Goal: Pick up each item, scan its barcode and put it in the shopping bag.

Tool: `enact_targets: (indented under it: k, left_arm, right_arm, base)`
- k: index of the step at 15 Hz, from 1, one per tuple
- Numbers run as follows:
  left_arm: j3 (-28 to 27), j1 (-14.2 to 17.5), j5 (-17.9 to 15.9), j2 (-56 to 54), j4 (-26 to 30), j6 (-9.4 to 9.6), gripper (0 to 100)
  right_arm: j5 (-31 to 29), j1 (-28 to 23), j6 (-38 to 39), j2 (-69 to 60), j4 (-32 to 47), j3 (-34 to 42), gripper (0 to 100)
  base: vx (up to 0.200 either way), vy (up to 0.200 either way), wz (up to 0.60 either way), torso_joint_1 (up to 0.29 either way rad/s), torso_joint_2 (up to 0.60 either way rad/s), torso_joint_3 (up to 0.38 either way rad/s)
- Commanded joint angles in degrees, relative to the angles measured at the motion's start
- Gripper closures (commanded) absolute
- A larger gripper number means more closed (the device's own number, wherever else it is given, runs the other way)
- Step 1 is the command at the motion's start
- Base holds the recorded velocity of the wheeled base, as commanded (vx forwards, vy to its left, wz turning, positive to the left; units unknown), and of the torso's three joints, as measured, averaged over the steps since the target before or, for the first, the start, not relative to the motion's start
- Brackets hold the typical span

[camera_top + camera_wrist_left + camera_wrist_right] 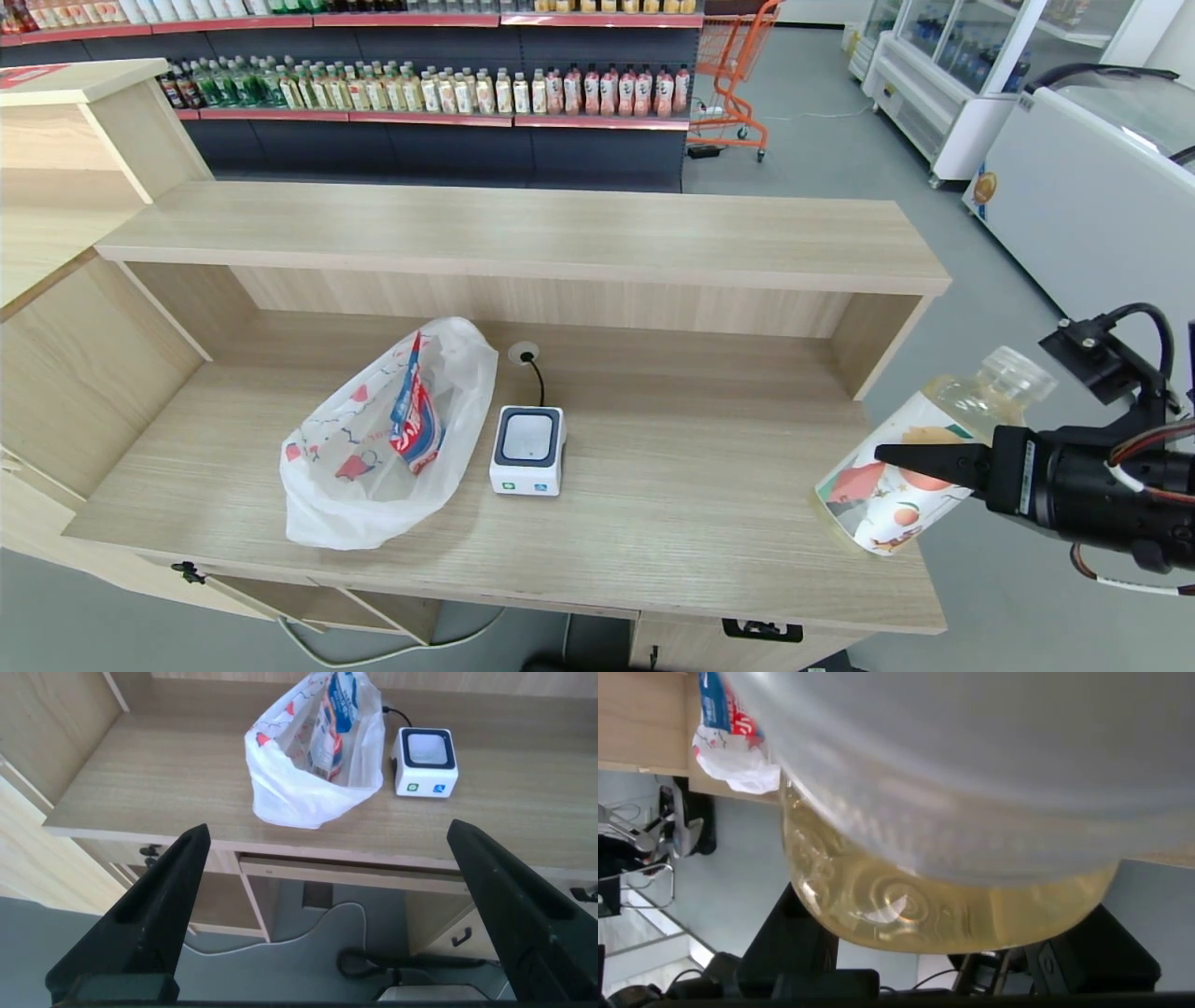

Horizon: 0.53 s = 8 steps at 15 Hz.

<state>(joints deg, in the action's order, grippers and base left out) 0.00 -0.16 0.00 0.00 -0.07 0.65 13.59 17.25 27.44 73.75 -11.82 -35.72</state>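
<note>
Right now my right gripper (898, 465) is clamped across the labelled belly of the bottle (873, 509), one finger lying flat along the printed sleeve. The bottle sits tilted in my grip, cap pointing up and away from me, just past the near right corner of the counter (700, 485). From my right wrist I see pale yellow liquid filling it, so I judge it fairly heavy for its size. The sleeve looks smooth and could slip, and the thin clear wall may give if I squeeze hard. The mid-body hold seems right to me; the narrow neck would let it swing. I cannot make out the barcode.

The scanner (528, 450) lies well off to the left of that gripper, and the shopping bag (327, 495) is just to the left of it, with a packet (415, 415) already inside.

My left gripper (329, 849) hangs with its fingers spread wide and holding nothing, short of the counter's front edge, the bag ahead of it.
</note>
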Motion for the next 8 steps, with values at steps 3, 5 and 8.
enact_targets:
  k: [3,5,8]
  left_arm:
    - [0.00,-0.02,0.00,0.00,-0.01,-0.12,0]
    - [0.00,-0.02,0.00,0.09,-0.01,-0.03,0]
    - [0.00,-0.02,0.00,0.09,-0.01,-0.12,0]
  right_arm:
    - [0.03,0.77,0.42,1.92,0.05,-1.37,100]
    - [0.03,1.12,3.23,3.50,0.05,-2.95,100]
    - [-0.06,1.65,3.23,7.46,0.14,-5.85,100]
  base:
    - [0.000,0.200,0.00,0.002,0.00,-0.001]
    - [0.000,0.200,0.00,0.014,0.01,0.005]
    - [0.000,0.200,0.00,0.002,0.01,0.004]
